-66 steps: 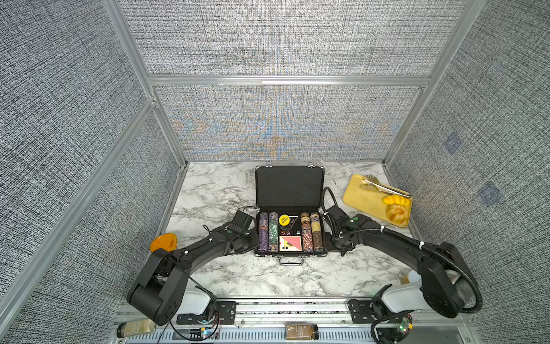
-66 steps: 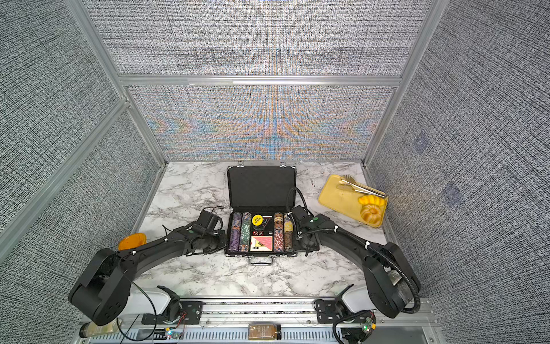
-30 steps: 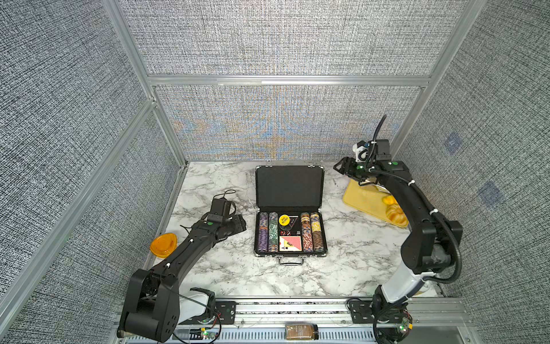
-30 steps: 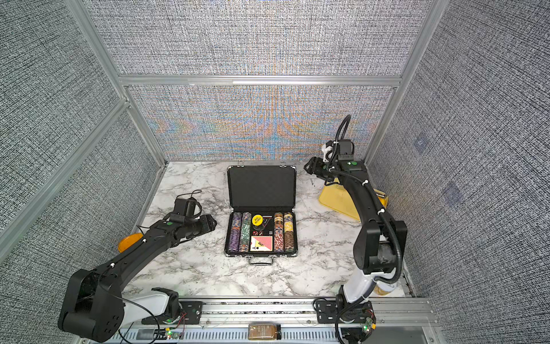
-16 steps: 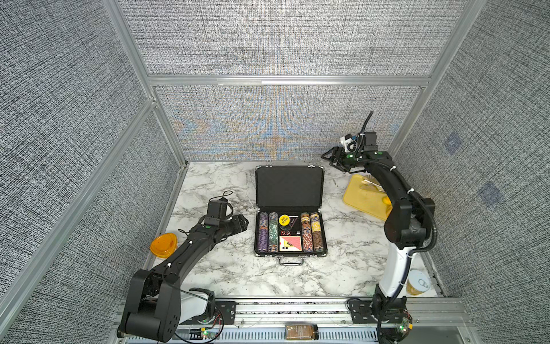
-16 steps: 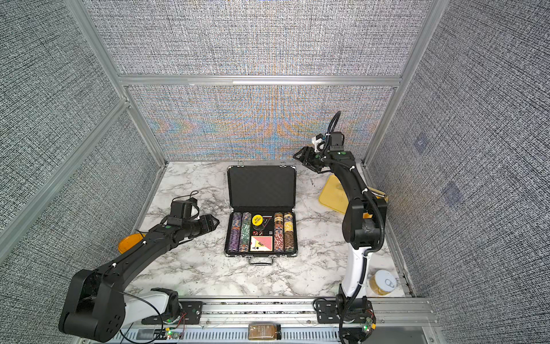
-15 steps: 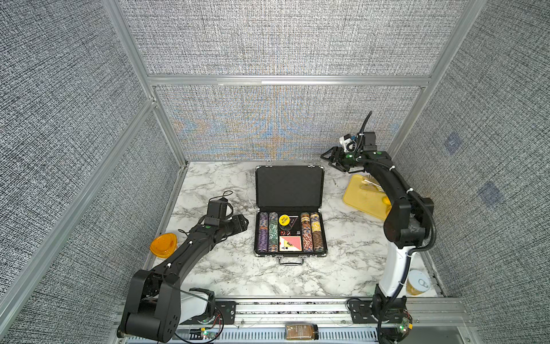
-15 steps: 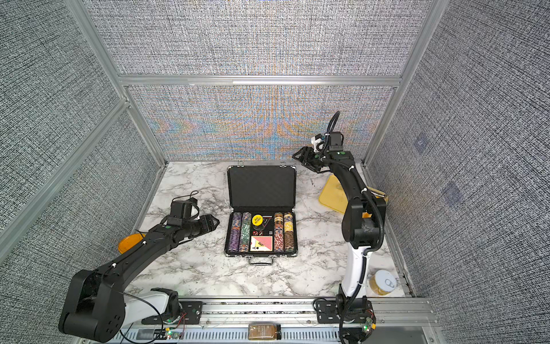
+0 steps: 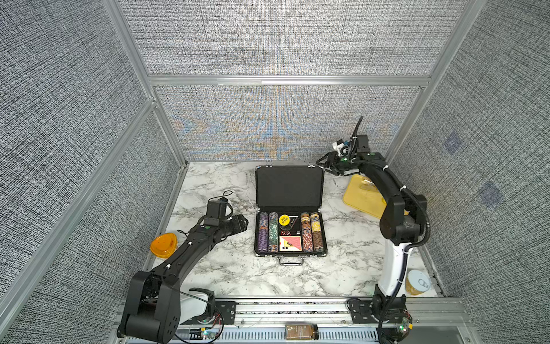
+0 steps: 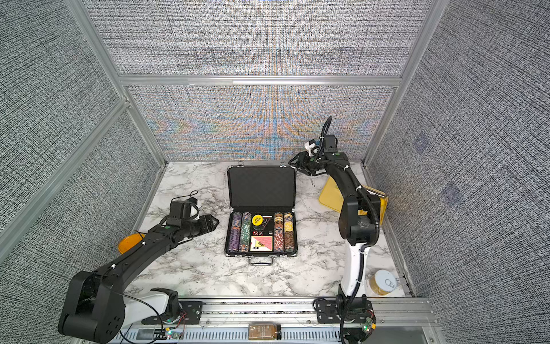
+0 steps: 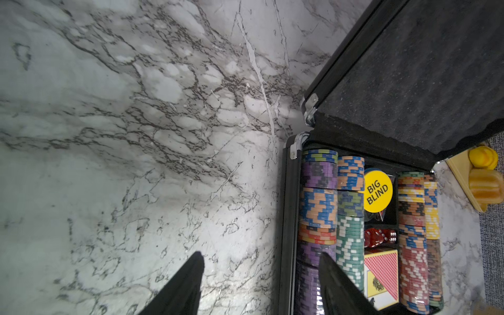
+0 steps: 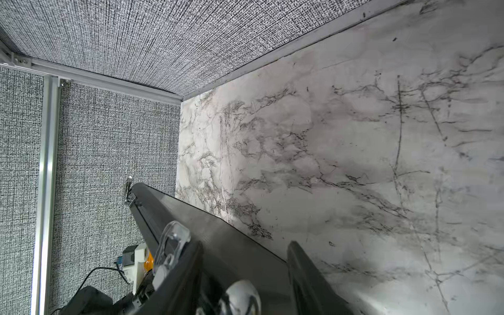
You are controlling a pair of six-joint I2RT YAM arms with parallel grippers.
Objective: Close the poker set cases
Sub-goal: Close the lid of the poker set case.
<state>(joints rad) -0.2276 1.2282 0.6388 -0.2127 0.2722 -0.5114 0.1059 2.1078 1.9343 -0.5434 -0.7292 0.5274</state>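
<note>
Item: black poker set case (image 9: 290,186), silver-edged, at the middle of the marble surface (image 9: 226,271), handle (image 9: 291,262) toward the robot. The lid stands upright, its black foam lining showing. The base holds rows of coloured chips (image 9: 269,232), cards and dice. Right pincer (image 9: 323,164): at the lid's upper right corner, jaws apart; contact cannot be told. Left pincer (image 9: 242,222): apart, empty, near the base. Recommended: press the lid's top edge forward and down evenly, base steadied.
</note>
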